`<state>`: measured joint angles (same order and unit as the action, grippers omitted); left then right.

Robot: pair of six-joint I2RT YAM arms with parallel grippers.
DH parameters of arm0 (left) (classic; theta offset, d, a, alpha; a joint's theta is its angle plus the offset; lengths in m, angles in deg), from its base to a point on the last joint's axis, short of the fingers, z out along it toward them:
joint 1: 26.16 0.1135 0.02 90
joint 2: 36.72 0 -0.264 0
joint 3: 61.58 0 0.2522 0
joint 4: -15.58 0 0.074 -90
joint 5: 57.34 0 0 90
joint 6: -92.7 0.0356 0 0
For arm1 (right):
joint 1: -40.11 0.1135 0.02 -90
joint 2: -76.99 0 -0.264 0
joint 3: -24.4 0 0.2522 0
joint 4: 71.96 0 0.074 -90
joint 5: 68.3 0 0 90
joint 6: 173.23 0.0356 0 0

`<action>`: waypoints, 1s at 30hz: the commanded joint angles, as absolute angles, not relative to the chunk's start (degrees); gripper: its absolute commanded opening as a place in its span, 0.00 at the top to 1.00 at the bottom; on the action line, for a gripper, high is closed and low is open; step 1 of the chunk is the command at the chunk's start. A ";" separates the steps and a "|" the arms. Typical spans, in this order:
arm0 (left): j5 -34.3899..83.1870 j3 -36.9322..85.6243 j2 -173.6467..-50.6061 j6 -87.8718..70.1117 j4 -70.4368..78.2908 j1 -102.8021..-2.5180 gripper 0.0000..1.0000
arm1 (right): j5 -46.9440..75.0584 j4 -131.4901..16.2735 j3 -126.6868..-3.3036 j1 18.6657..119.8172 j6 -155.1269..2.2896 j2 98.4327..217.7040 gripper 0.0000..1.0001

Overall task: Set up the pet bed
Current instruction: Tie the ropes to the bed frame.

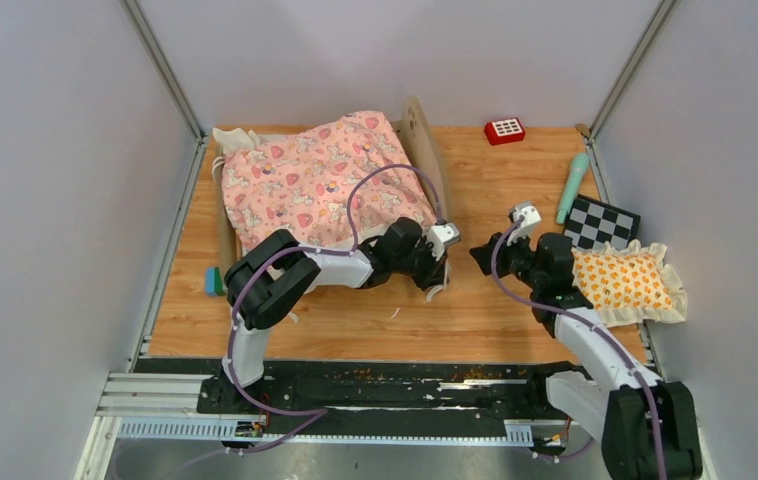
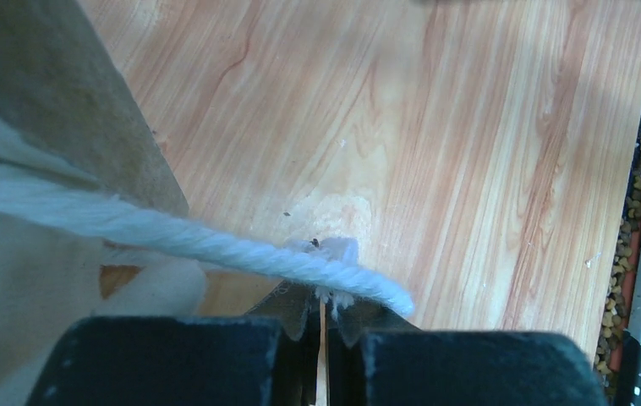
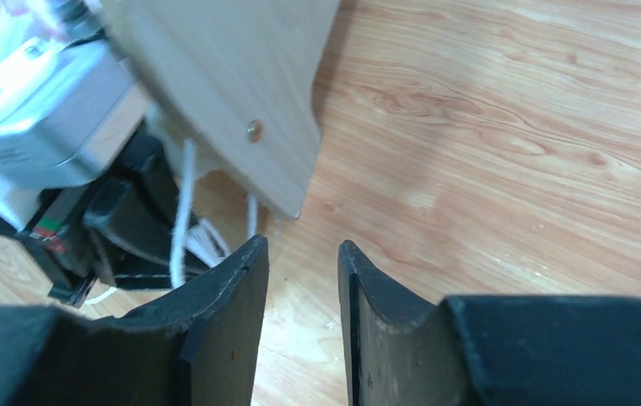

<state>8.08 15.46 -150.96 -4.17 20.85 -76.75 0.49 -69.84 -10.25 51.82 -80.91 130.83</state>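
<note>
1. The pet bed (image 1: 315, 175) sits against the desk's (image 1: 515, 180) far-left edges.
2. The left gripper (image 2: 324, 317) has its jaws pressed together, with a white cord (image 2: 216, 245) lying across the tips.
3. The right gripper (image 3: 300, 249) has its jaws narrowly parted and empty, just beside the headboard (image 3: 232, 85) corner, with bare desk beyond.

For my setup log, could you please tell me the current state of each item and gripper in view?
pet bed: on the table, covered by the quilt.
quilt: spread over the bed, rumpled.
left gripper: shut on the white cord.
white cord: pinched near its end.
right gripper: open, empty, by the headboard's lower corner.
orange-patterned pillow: lying flat, off the bed, at the table's right edge.
</note>
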 commanded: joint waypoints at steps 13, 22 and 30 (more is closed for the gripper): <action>4.36 20.04 -151.52 -1.76 16.55 -76.52 1.00 | -34.97 -83.52 -12.68 37.83 -67.12 146.36 0.60; 1.72 22.21 -151.62 -1.61 13.45 -76.42 1.00 | -34.89 -81.69 -13.17 43.05 -68.88 150.90 0.60; 0.94 23.10 -152.42 -1.65 12.02 -76.42 1.00 | -31.37 -80.09 -12.63 45.12 -70.72 152.31 0.60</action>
